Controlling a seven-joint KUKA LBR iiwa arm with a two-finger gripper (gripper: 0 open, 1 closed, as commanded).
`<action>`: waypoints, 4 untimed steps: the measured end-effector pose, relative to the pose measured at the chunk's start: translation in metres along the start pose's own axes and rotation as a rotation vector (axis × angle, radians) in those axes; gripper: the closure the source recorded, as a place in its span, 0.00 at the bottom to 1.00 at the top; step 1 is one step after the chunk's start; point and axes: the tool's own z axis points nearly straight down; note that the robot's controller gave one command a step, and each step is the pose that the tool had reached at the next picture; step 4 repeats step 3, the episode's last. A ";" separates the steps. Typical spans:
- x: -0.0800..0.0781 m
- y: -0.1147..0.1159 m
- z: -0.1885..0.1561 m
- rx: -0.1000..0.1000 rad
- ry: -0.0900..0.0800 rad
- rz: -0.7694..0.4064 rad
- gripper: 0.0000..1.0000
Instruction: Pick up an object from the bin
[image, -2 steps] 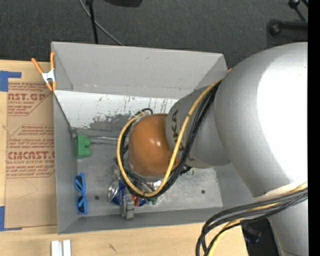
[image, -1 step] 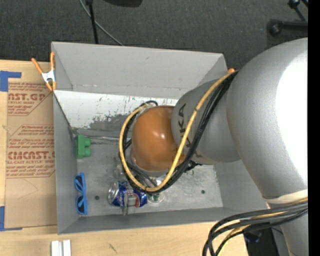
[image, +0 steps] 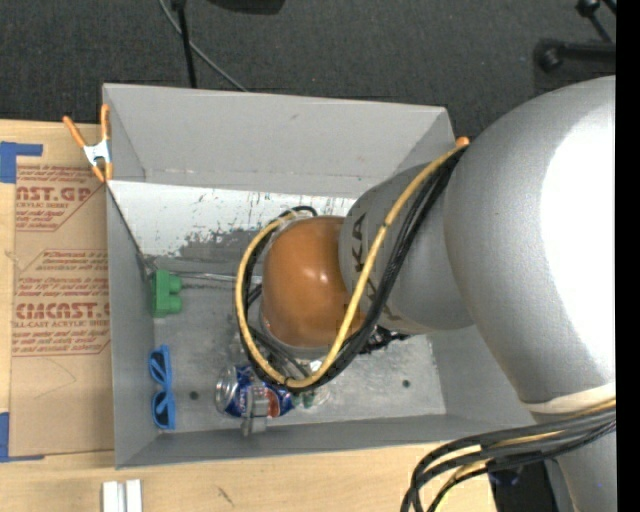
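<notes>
A crushed blue, silver and red can (image: 252, 396) lies near the bin's front wall, just below the edge of the arm's orange cover. A green plastic block (image: 166, 293) rests against the left wall. A blue piece shaped like a pair of glasses (image: 161, 387) lies in the front left corner. A small greenish scrap (image: 308, 400) peeks out to the right of the can.
The arm's orange cover and looped yellow and black cables hang over the middle of the bin and hide the floor beneath them. The large grey arm body covers the bin's right side. The back wall and its scratched floor strip are bare.
</notes>
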 end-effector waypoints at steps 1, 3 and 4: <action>-0.005 -0.008 0.031 0.000 -0.003 0.026 0.00; -0.006 -0.007 0.030 -0.003 -0.005 0.026 1.00; -0.006 -0.007 0.030 -0.003 -0.005 0.026 1.00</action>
